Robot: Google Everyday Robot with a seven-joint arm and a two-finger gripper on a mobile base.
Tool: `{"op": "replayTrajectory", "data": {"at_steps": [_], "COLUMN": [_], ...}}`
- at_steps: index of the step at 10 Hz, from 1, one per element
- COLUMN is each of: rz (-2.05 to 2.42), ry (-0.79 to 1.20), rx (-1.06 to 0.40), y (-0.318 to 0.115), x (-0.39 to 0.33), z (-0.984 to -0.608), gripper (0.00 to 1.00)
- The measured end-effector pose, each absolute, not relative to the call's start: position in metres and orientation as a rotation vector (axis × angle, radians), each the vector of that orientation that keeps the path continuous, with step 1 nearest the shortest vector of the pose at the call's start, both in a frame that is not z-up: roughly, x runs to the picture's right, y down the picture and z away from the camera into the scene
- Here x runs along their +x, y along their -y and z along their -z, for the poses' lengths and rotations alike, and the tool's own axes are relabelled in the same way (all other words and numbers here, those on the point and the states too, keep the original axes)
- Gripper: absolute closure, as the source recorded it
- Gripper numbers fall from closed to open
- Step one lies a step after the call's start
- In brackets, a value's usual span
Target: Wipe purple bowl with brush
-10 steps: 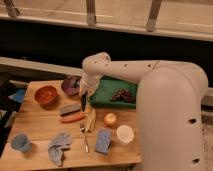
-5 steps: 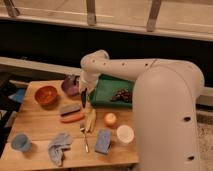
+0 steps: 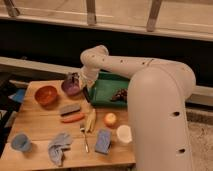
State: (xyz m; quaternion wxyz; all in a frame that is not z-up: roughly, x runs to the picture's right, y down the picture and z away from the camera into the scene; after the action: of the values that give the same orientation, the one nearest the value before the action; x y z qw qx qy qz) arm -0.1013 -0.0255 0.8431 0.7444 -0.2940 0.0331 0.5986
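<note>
Purple bowl (image 3: 71,87) sits on the wooden desk (image 3: 35,126) beside a green tray (image 3: 103,93) holding a dark lump (image 3: 119,95), gripper (image 3: 85,90) hanging between them (its grip, can't tell).

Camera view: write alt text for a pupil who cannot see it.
The robot's pincer hangs beside the purple bowl, a dark brush beneath it. An orange-red bowl and a green tray flank them on the wooden table.

Dim warm light, seemingly overhead; blackness at twelve o'clock; the gripper (image 3: 86,90) sits shadowed, three o'clock of the purple bowl (image 3: 70,87).
</note>
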Motion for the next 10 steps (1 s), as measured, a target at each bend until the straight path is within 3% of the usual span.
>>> {"op": "replayTrajectory", "data": {"at_steps": [10], "rz": [-1.217], "ry": [-0.140], "rx": [-0.680], "y": [0.003], "x": [-0.126], "z": [-0.867], "gripper": [1.00]}}
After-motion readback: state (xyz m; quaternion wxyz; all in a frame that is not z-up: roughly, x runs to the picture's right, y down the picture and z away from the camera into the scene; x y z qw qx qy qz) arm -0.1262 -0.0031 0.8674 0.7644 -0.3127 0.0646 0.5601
